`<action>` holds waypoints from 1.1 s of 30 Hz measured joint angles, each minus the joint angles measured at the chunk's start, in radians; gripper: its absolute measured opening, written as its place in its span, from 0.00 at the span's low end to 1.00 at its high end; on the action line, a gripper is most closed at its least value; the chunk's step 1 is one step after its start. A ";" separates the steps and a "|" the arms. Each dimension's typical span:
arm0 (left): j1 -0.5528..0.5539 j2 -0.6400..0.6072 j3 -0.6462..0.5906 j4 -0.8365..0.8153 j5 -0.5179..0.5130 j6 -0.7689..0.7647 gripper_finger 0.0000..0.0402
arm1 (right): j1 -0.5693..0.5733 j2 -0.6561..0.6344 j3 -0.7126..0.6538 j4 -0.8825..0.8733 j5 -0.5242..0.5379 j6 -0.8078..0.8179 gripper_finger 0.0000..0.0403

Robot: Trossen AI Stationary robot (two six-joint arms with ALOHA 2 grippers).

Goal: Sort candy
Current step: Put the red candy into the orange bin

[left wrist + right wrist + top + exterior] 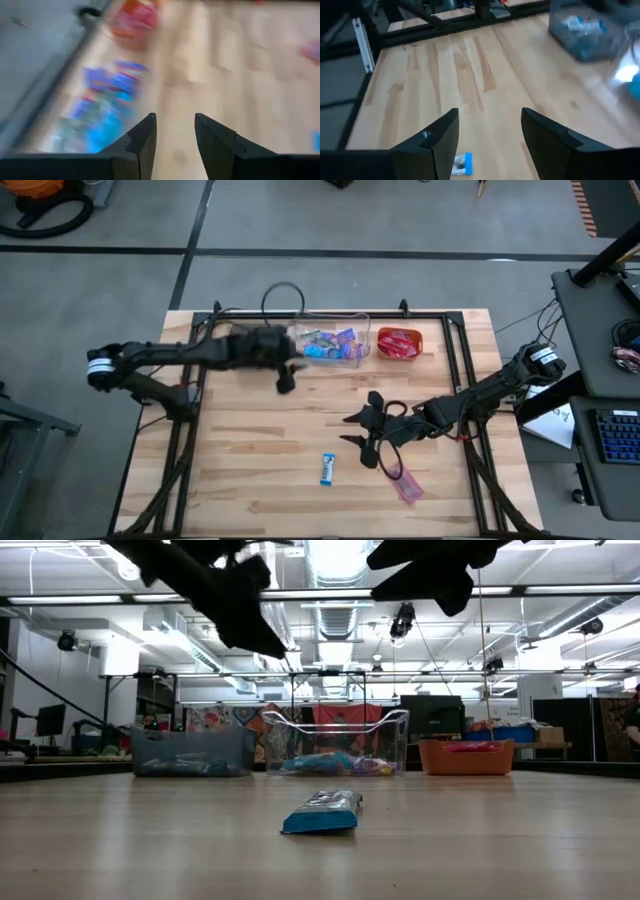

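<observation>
A blue-and-white candy [327, 468] lies low-centre on the desk [250, 450]: light, flat, slippery; pinch across its width. Right end effector [360, 438] hovers nearby, released; left end effector [285, 380] released, empty.

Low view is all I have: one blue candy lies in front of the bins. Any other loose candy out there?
Observer: Yes, a pinkish candy lies to the right of the blue candy.
Operator: Which gripper is nearer to it?
Observer: The right gripper; it hovers open and empty between the two sweets.
Operator: And the left?
Observer: The left gripper is by the clear bin, with its jaws apart and nothing between them.
</observation>
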 joint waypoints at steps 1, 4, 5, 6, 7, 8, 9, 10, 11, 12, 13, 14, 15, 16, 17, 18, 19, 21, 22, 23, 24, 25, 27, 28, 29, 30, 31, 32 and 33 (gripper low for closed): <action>-0.033 -0.015 -0.007 -0.029 0.000 -0.028 0.29 | 0.000 0.000 0.000 -0.011 0.000 0.040 0.51; -0.134 -0.050 -0.043 -0.075 -0.001 -0.092 0.28 | 0.000 0.000 0.000 -0.077 -0.053 0.229 0.51; -0.168 -0.059 -0.061 -0.077 -0.002 -0.109 0.27 | -0.001 0.000 0.000 -0.099 -0.092 0.295 0.51; -0.201 -0.069 -0.077 -0.078 -0.004 -0.122 0.27 | -0.001 0.000 0.000 -0.118 -0.139 0.353 0.51; -0.234 -0.077 -0.092 -0.077 -0.023 -0.140 0.27 | 0.000 0.001 0.000 -0.131 -0.189 0.405 0.51; -0.266 -0.086 -0.106 -0.077 -0.055 -0.161 0.27 | 0.001 0.006 0.000 -0.135 -0.241 0.451 0.51; -0.302 -0.093 -0.120 -0.075 -0.105 -0.186 0.26 | 0.009 0.011 0.000 -0.135 -0.294 0.498 0.51; -0.336 -0.098 -0.133 -0.075 -0.162 -0.211 0.26 | 0.019 0.018 0.000 -0.137 -0.341 0.540 0.51; -0.370 -0.101 -0.143 -0.075 -0.226 -0.231 0.26 | 0.030 0.028 0.000 -0.137 -0.384 0.578 0.51; -0.403 -0.102 -0.151 -0.076 -0.288 -0.245 0.26 | 0.041 0.038 0.000 -0.138 -0.425 0.619 0.51; -0.433 -0.103 -0.157 -0.076 -0.350 -0.255 0.26 | 0.050 0.044 0.002 -0.150 -0.461 0.662 0.51; -0.460 -0.103 -0.159 -0.075 -0.405 -0.260 0.25 | 0.059 0.051 0.004 -0.178 -0.494 0.708 0.51; -0.485 -0.102 -0.161 -0.074 -0.453 -0.263 0.25 | 0.066 0.060 0.009 -0.214 -0.517 0.759 0.51; -0.507 -0.101 -0.161 -0.073 -0.495 -0.263 0.25 | 0.074 0.069 0.018 -0.259 -0.536 0.809 0.51; -0.524 -0.099 -0.161 -0.072 -0.532 -0.264 0.25 | 0.082 0.079 0.028 -0.318 -0.555 0.860 0.51; -0.536 -0.095 -0.161 -0.069 -0.559 -0.264 0.25 | 0.089 0.091 0.040 -0.390 -0.574 0.911 0.51; -0.545 -0.095 -0.161 -0.068 -0.579 -0.264 0.25 | 0.099 0.106 0.057 -0.467 -0.600 0.955 0.51; -0.550 -0.095 -0.161 -0.068 -0.598 -0.264 0.25 | 0.117 0.141 0.108 -0.621 -0.660 1.024 0.51; -0.550 -0.095 -0.161 -0.067 -0.599 -0.264 0.25 | 0.128 0.159 0.140 -0.703 -0.681 1.048 0.51; -0.550 -0.095 -0.161 -0.068 -0.599 -0.264 0.25 | 0.138 0.181 0.175 -0.789 -0.695 1.064 0.51; -0.550 -0.095 -0.161 -0.069 -0.599 -0.264 0.25 | 0.147 0.203 0.211 -0.865 -0.699 1.073 0.51; -0.550 -0.095 -0.161 -0.068 -0.599 -0.264 0.25 | 0.156 0.229 0.245 -0.929 -0.698 1.075 0.51; -0.550 -0.095 -0.161 -0.068 -0.604 -0.262 0.25 | 0.174 0.284 0.300 -1.017 -0.695 1.073 0.51; -0.549 -0.095 -0.161 -0.068 -0.605 -0.262 0.25 | 0.183 0.311 0.320 -1.027 -0.694 1.061 0.51; -0.549 -0.095 -0.161 -0.068 -0.605 -0.261 0.25 | 0.190 0.339 0.338 -1.022 -0.692 1.049 0.51; -0.549 -0.095 -0.161 -0.067 -0.605 -0.260 0.25 | 0.196 0.364 0.355 -1.020 -0.693 1.027 0.51; -0.549 -0.095 -0.161 -0.067 -0.605 -0.260 0.25 | 0.201 0.391 0.369 -1.020 -0.692 1.015 0.51; -0.549 -0.095 -0.161 -0.068 -0.605 -0.260 0.25 | 0.204 0.418 0.381 -1.021 -0.695 1.005 0.51; -0.549 -0.094 -0.161 -0.068 -0.605 -0.260 0.25 | 0.205 0.443 0.390 -1.022 -0.704 0.995 0.51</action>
